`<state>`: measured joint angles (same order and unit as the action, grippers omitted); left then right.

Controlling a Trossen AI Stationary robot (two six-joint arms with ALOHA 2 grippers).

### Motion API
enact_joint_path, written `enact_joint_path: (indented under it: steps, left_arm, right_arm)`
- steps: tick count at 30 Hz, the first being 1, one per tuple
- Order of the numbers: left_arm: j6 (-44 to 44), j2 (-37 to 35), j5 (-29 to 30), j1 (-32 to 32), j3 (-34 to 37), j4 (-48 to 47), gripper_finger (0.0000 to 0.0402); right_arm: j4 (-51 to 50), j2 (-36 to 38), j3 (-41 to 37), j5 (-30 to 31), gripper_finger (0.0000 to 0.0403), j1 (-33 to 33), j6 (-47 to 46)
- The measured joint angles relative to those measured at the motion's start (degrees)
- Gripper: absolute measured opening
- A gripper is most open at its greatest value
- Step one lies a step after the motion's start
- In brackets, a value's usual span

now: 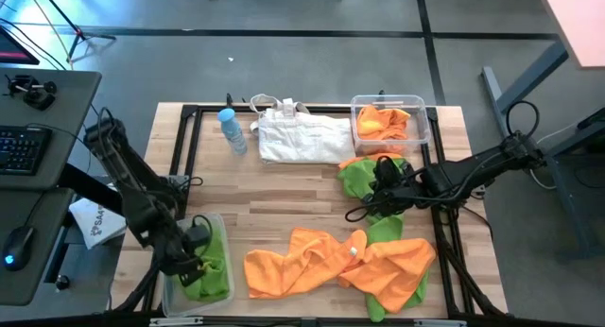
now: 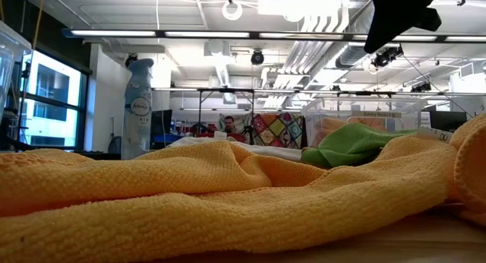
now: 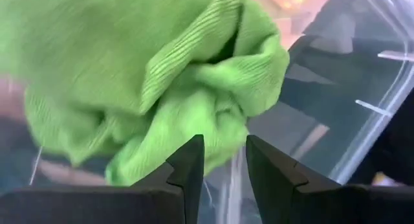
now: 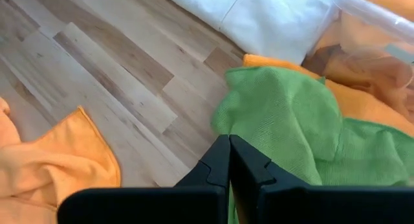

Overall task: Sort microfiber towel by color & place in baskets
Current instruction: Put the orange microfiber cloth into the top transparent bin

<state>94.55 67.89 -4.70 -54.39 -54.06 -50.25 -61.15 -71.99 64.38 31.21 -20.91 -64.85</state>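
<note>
Left end effector — fingers parted — over green towel in basket.

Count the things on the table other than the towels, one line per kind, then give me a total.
Clear baskets: 2 (one at the table's near left corner, one at the far right)
Clear bottle with blue cap: 1
White fabric bag: 1
Total: 4

Spray bottle left of the orange towel reads "Febreze AIR"; other labels too small to read.
</note>
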Motion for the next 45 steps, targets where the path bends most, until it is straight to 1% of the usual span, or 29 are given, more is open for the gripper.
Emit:
enact_joint_path:
  steps: [2,5,8,11,16,20,22,27,30,34,37,41,45]
  left_arm:
    - [2.45,-1.77,-0.11,0.0,0.0,-0.13,0.0106]
    - [2.71,-4.14,1.73,0.0,-0.02,0.58,0.0106]
    - [0.37,-6.11,6.9,0.0,-0.02,0.45,0.0099]
    - [-3.41,-7.82,12.67,0.0,-0.49,0.08,0.0083]
    - [-12.61,-9.75,20.94,0.88,-4.45,-0.94,0.005]
    - [-20.87,-9.84,26.5,3.92,-9.15,-7.8,0.0017]
    - [-26.27,-9.56,27.77,6.67,-10.75,-10.29,0.0005]
    - [-39.96,-7.4,28.76,15.68,-13.11,-14.5,0.0001]
    - [-49.03,-5.38,27.48,20.88,-14.35,-14.6,0.0]
    - [-60.71,-2.83,27.37,25.58,-15.99,-14.57,0.0]
    - [-67.41,-1.41,28.94,28.26,-16.48,-14.34,0.0]
    - [-71.5,-0.07,32.5,31.28,-16.48,-14.3,0.0]
    - [-74.16,0.57,33.19,33.82,-16.48,-14.22,0.0]
  right_arm:
    - [0.12,0.0,0.0,-1.02,0.0,-0.02,-0.66]
    - [0.1,0.0,0.0,-2.07,0.0,-0.02,-0.79]
    - [0.07,0.0,-0.02,-2.25,0.0,-0.02,-1.1]
    - [0.05,0.0,0.0,-2.28,0.0,-0.02,-1.12]
    - [0.01,0.0,0.0,-2.3,0.0,-0.02,-2.2]
    - [0.02,0.0,0.0,-2.3,0.0,-0.02,-2.82]
    - [0.29,0.0,-0.02,-2.36,0.0,-0.02,-2.76]
    - [2.52,-0.65,-0.02,-3.25,0.0,-0.02,-0.69]
    - [6.17,-2.29,-0.02,-4.53,0.0,-0.16,3.82]
    - [12.8,-5.62,-0.02,-7.34,0.0,-1.08,16.51]
    - [16.96,-8.17,-0.02,-10.98,0.0,-1.41,23.36]
    - [20.65,-11.62,-0.02,-15.89,0.0,-1.4,29.03]
    - [24.9,-15.18,-0.02,-22.14,0.0009,-1.4,34.31]
